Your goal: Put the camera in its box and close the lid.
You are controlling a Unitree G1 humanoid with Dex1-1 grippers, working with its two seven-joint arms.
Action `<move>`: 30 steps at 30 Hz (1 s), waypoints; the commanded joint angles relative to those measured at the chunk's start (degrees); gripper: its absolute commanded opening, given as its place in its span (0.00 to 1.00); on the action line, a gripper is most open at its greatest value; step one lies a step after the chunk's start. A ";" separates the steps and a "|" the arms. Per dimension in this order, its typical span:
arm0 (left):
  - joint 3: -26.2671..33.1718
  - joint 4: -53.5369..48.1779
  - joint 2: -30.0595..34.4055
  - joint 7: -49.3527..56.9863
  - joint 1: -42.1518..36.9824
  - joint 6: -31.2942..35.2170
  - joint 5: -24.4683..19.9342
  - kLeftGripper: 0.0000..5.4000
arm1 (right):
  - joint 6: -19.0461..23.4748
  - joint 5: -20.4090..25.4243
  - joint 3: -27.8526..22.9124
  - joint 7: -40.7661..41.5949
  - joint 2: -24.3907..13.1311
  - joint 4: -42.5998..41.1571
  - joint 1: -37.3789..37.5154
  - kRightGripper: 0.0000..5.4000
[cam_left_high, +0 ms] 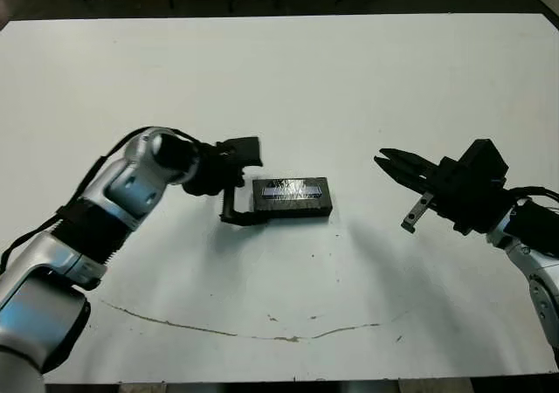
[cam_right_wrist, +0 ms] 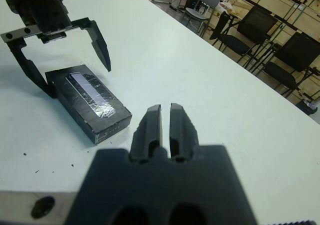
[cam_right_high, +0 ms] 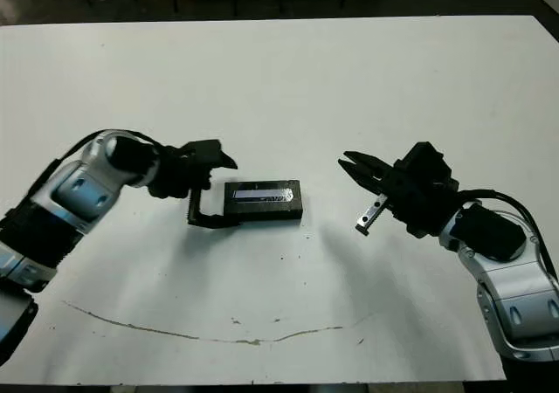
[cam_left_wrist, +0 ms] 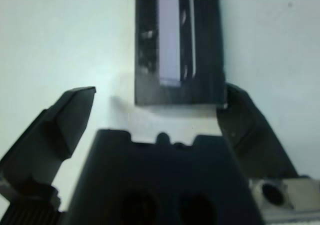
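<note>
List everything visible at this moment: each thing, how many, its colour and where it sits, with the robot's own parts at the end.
Flat black rectangular lid with silvery glittery patch: one, black, table centre, closed over what is beneath.
White table: one, white, with a thin brownish line near its front edge.
Chairs: several, dark, beyond the table's far side.
Left gripper: one, black, fingers spread at the lid's left end, one finger against the lid's end.
Right gripper: one, black, fingers together, right of the lid and apart from it.
</note>
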 commanded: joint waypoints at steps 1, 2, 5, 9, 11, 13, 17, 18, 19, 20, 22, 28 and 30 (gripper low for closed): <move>-0.33 1.65 6.83 0.41 8.04 -0.08 3.92 1.00 | 0.51 -0.22 0.22 0.48 -0.72 0.03 0.76 0.00; 1.06 1.01 7.97 -0.08 9.06 -1.61 2.88 1.00 | 0.66 -0.18 0.19 0.43 -0.72 -0.02 0.80 0.00; 4.93 -1.87 11.55 -1.83 12.18 -2.53 0.03 1.00 | 0.37 -0.16 0.12 0.46 -0.66 0.06 0.92 0.00; 8.41 -6.72 17.19 -4.52 16.25 -4.37 -2.31 1.00 | 0.97 -0.23 0.23 0.56 -1.02 -0.23 0.78 0.00; 10.60 -9.91 20.58 -5.97 19.09 -5.55 -3.67 1.00 | 1.11 -0.09 0.14 0.52 -0.92 -0.43 0.85 0.00; 12.46 -13.21 23.77 -7.20 21.60 -5.63 -4.55 1.00 | 0.99 -0.09 0.14 0.48 -0.77 -0.44 0.85 0.00; 16.90 -17.58 26.61 -8.37 25.80 -3.50 -8.39 1.00 | 1.37 -0.13 0.31 0.35 -0.66 -0.42 0.67 0.00; 17.91 -18.77 27.11 -8.19 26.42 -2.86 -8.89 1.00 | 1.55 -0.21 0.37 0.25 -0.67 -0.55 0.57 0.00; 19.25 -19.67 27.17 -7.77 26.68 -2.17 -9.78 1.00 | 1.58 -0.12 0.35 0.24 -0.58 -0.57 0.49 0.00; 20.74 -20.59 26.93 -7.05 26.54 0.09 -11.04 1.00 | 1.37 -0.06 0.35 0.27 -0.44 -0.40 0.40 0.00; 24.20 -22.35 25.28 -3.84 26.47 4.55 -13.54 1.00 | 0.86 0.07 0.30 0.35 -0.14 0.05 0.27 0.00; 38.40 -36.65 -1.12 32.88 28.37 17.75 -19.27 0.86 | 0.20 0.04 0.14 -0.39 1.11 1.23 -0.01 0.00; 37.54 -40.49 -6.85 38.96 27.47 18.93 -19.93 0.79 | 0.94 0.47 -0.14 -1.16 1.98 1.33 0.01 0.00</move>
